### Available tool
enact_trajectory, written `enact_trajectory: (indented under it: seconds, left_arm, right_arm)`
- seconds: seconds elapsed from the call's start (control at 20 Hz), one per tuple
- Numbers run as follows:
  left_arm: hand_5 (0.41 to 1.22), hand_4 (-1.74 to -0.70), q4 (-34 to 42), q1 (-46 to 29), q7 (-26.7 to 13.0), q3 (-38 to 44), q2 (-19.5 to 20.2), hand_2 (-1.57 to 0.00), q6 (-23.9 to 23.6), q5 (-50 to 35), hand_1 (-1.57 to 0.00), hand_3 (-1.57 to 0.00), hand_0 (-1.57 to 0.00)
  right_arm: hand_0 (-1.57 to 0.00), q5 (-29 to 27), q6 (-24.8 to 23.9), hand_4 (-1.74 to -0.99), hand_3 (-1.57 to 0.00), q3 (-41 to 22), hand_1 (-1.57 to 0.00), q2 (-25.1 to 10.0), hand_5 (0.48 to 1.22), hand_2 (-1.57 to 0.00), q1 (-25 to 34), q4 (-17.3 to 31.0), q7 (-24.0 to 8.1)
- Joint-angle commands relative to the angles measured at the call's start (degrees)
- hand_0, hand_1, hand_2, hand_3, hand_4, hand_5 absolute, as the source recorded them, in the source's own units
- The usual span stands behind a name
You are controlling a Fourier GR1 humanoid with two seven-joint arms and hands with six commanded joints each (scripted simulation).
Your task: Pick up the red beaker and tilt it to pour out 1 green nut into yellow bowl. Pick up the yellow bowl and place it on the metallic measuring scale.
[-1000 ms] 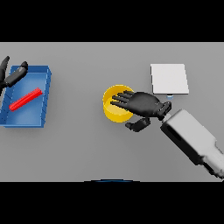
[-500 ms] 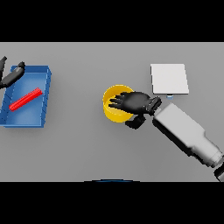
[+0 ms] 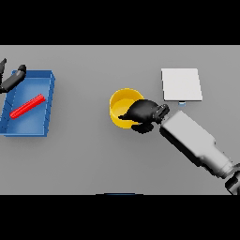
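Observation:
The yellow bowl [image 3: 120, 104] sits at the table's middle. My right hand [image 3: 142, 112] is on its right rim, fingers curled over the edge and thumb below, gripping it. The metallic measuring scale [image 3: 181, 84], a pale square plate, lies to the upper right of the bowl. A red object [image 3: 27, 106] lies slanted inside the blue tray [image 3: 44, 110] at the far left. My left hand [image 3: 12, 79] shows at the left edge, over the tray's upper left corner. The bowl's inside is partly hidden by my right hand.
The blue tray's walls stand up at the left. My right forearm [image 3: 194, 143] crosses the lower right of the table.
My right hand's fingers have curled from a flat spread over the bowl into a grip on its right rim. The left hand has drawn back toward the left edge.

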State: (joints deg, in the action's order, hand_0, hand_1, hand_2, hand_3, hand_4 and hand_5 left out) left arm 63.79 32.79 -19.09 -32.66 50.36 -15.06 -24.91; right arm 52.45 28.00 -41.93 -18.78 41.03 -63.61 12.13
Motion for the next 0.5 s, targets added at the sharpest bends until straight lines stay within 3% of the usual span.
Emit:
enact_trajectory:
  seconds: [0.0,0.1,0.25,0.45]
  left_arm:
    - [0.693,-0.72,-0.8,0.1,0.3,-0.1,-0.2,0.0,0.0,0.3,0.0,0.0,0.0]
    - [0.696,-0.72,0.1,0.0,-0.1,0.0,-0.1,0.0,-0.3,-0.1,0.0,0.0,0.0]
    - [0.694,-0.72,0.7,-0.3,-0.1,-0.3,0.4,0.0,-0.6,0.4,0.0,0.0,0.0]
    - [0.695,-0.72,0.2,-0.6,-0.2,-0.3,0.6,0.0,0.3,0.2,0.0,0.0,0.0]
  right_arm:
    - [-1.05,-0.4,0.2,-1.552,-0.57,0.1,-1.01,-0.7,1.079,-0.87,-0.5,-0.6,0.8]
    - [-1.23,-0.7,0.1,-1.614,-0.83,0.1,-1.21,-1.0,1.13,-1.12,-0.9,-1.8,0.7]
    - [-1.4,-0.7,-0.1,-1.676,-1.12,-0.1,-1.39,-1.2,1.174,-1.22,-0.2,-1.6,1.4]
    - [-1.5,-1.1,-1.0,-1.714,-1.25,0.8,-1.5,-1.0,1.202,-1.31,-0.4,-1.8,0.3]
